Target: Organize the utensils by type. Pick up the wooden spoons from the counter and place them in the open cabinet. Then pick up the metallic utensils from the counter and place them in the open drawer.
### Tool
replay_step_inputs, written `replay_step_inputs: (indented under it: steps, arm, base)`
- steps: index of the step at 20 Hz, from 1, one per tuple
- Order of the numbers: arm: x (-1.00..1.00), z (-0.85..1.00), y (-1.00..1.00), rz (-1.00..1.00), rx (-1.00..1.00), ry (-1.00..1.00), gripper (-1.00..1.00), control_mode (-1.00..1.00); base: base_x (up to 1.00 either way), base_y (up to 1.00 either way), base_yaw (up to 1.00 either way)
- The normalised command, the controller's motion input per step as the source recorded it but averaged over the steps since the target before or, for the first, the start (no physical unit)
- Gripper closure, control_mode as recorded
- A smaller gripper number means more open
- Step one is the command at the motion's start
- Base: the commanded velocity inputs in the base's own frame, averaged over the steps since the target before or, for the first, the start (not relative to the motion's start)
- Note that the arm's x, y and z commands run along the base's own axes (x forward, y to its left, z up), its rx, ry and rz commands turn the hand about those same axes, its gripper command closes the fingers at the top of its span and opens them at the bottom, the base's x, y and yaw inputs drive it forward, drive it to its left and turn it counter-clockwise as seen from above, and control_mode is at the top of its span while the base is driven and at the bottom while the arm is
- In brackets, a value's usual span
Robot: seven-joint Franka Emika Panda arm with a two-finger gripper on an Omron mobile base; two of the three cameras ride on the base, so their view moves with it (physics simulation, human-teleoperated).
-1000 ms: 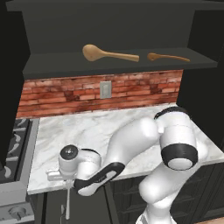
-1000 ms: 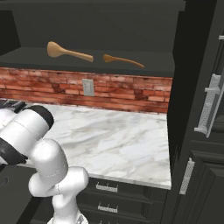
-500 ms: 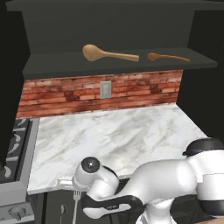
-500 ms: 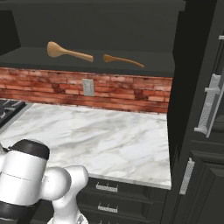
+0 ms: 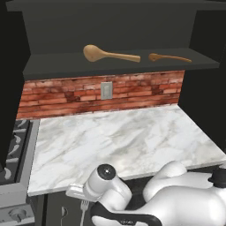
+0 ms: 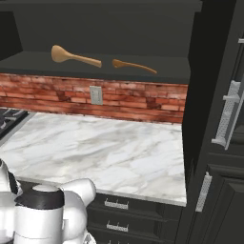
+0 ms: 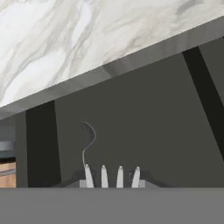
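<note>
Left base view. Both wooden spoons lie on the cabinet (image 5: 119,66) shelf at 12 o'clock: the large spoon (image 5: 108,54) to the left, the small spoon (image 5: 169,57) well apart to its right. The bench (image 5: 119,141) holds no cutlery. The arm is folded low at 6 o'clock, below the bench's front edge, and a fork (image 5: 83,209) hangs tines-up beneath the wrist at 7 o'clock. A thin spoon-like outline shows just left of it, too faint to be sure.

Right base view. The large spoon (image 6: 74,56) and small spoon (image 6: 132,66) sit at 11 and 12 o'clock above the bare bench (image 6: 105,152). The arm bulks at 7 o'clock.

Hand view. The pincer (image 7: 111,181) is narrowed on the fork (image 7: 111,176), four tines rising at 6 o'clock between the tips. A metal spoon (image 7: 87,139) lies just above, at 7 o'clock, inside the drawer (image 7: 131,131), under the bench edge.

Risks, as judged: the grip is near the tines on a thin shaft, so the fork could pivot or slip out. Released too high, it may strike the spoon or bounce out. The tight space under the bench invites a wrist collision.
</note>
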Motion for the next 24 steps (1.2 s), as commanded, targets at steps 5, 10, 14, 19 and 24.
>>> replay_step_inputs:
  steps: [5,10,14,19,24]
  arm:
    - [-0.4,0.03,-0.08,-0.06,0.03,0.09,1.0,-1.0]
    - [-0.28,0.0,-0.05,-0.06,-0.01,0.09,1.0,-1.0]
    - [-0.04,0.0,-0.09,-0.03,-0.14,0.04,1.0,-1.0]
    - [0.0,-0.03,-0.26,-0.04,-0.17,0.02,1.0,-1.0]
    - [0.01,-0.08,-0.2,-0.05,-0.11,0.01,1.0,-1.0]
  base:
    - [0.0,0.0,0.0]
    - [0.0,0.0,0.0]
    - [0.0,0.0,0.0]
    - [0.0,0.0,0.0]
    - [0.0,0.0,0.0]
